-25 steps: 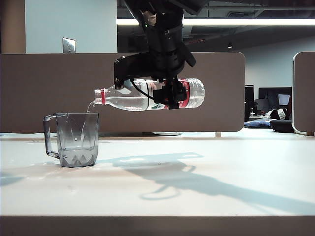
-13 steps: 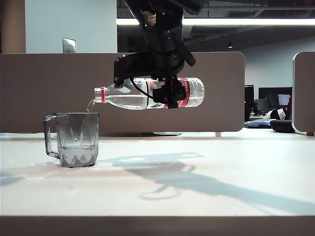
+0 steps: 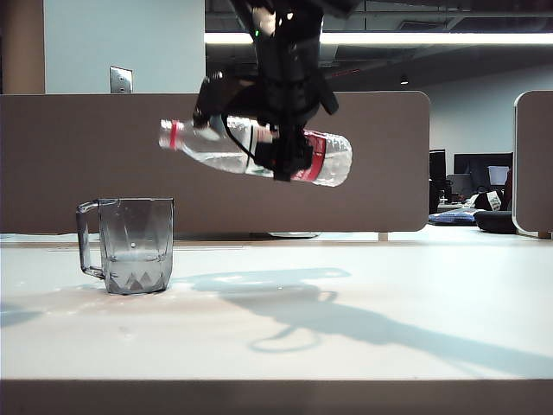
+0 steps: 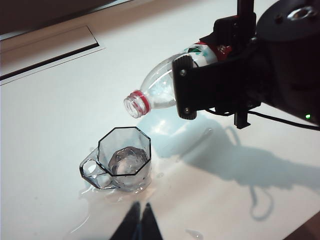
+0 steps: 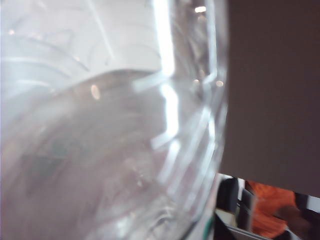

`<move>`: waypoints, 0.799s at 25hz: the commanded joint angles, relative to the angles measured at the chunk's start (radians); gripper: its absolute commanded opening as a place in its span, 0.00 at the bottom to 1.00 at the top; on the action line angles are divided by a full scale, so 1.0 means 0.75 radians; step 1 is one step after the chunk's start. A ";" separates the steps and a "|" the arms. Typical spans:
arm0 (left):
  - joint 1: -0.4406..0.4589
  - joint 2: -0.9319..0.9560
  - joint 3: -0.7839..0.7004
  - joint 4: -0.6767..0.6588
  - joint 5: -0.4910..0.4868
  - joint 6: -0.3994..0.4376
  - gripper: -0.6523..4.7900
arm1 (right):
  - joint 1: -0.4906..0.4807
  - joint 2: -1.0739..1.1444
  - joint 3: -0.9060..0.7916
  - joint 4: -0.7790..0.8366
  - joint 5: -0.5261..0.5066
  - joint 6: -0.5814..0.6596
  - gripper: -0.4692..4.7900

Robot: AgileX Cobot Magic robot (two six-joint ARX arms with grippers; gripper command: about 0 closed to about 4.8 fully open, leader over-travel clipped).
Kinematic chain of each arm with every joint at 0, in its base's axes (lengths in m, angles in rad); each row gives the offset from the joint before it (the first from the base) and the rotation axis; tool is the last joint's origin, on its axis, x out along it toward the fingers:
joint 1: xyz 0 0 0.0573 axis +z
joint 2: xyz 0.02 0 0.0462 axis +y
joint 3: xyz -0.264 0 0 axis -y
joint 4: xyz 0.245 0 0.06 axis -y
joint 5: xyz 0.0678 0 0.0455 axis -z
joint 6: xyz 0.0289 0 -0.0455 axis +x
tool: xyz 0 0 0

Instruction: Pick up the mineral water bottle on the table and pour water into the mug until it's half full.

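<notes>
The mineral water bottle [image 3: 220, 149] hangs in the air above the table [image 3: 389, 328], right of the mug and higher than its rim. Its uncapped, red-ringed neck points left and slightly upward, and no water runs from it. My right gripper [image 3: 285, 156] is shut on the bottle's labelled middle. In the right wrist view the bottle [image 5: 100, 125] fills the picture and hides the fingers. The smoky faceted mug [image 3: 131, 246] stands on the table with some water in it. In the left wrist view my left gripper [image 4: 139, 220] is shut and empty, high above the table, higher than the bottle [image 4: 155, 90].
Spilled water [image 4: 100, 200] lies on the table around the mug's base. A brown partition [image 3: 86, 156] runs along the back of the table. A recessed slot [image 4: 50, 55] crosses the tabletop beyond the mug.
The bottle has tipped back: its neck rose from just over the mug's rim to well above it, and the thin stream into the mug has stopped. The mug has not moved.
</notes>
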State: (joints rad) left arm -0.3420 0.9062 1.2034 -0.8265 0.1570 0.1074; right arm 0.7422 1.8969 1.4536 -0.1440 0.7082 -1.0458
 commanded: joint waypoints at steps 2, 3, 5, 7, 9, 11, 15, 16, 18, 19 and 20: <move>-0.002 -0.004 0.004 0.022 0.005 -0.005 0.11 | 0.001 -0.077 0.016 0.044 -0.081 0.244 0.61; -0.002 -0.004 0.004 0.024 0.005 -0.005 0.11 | 0.001 -0.092 0.016 0.036 -0.087 0.322 0.61; -0.002 -0.004 0.004 0.024 0.004 -0.005 0.11 | -0.004 -0.122 0.016 0.002 -0.122 0.473 0.61; -0.002 -0.004 0.004 0.024 0.003 -0.005 0.11 | -0.011 -0.155 0.016 -0.037 -0.165 0.694 0.61; -0.002 -0.004 0.004 0.024 0.002 -0.005 0.11 | -0.042 -0.178 0.016 -0.087 -0.249 0.916 0.61; -0.002 -0.005 0.004 0.024 0.001 -0.005 0.11 | -0.103 -0.186 0.015 -0.139 -0.317 1.141 0.61; -0.002 -0.005 0.004 0.019 0.002 -0.005 0.11 | -0.208 -0.186 0.015 -0.193 -0.374 1.368 0.61; -0.002 -0.005 0.004 0.017 0.001 -0.005 0.11 | -0.246 -0.186 0.015 -0.198 -0.442 1.434 0.61; -0.002 -0.005 0.004 0.016 0.001 -0.005 0.11 | -0.293 -0.186 0.004 -0.192 -0.490 1.505 0.61; -0.002 -0.005 0.004 0.016 0.001 -0.005 0.11 | -0.311 -0.186 -0.006 -0.185 -0.510 1.511 0.61; -0.002 -0.004 0.004 0.016 0.001 -0.005 0.11 | -0.330 -0.186 -0.038 -0.144 -0.543 1.512 0.61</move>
State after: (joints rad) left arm -0.3420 0.9058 1.2034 -0.8242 0.1566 0.1074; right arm 0.5007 1.7683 1.4387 -0.3054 0.3256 0.0757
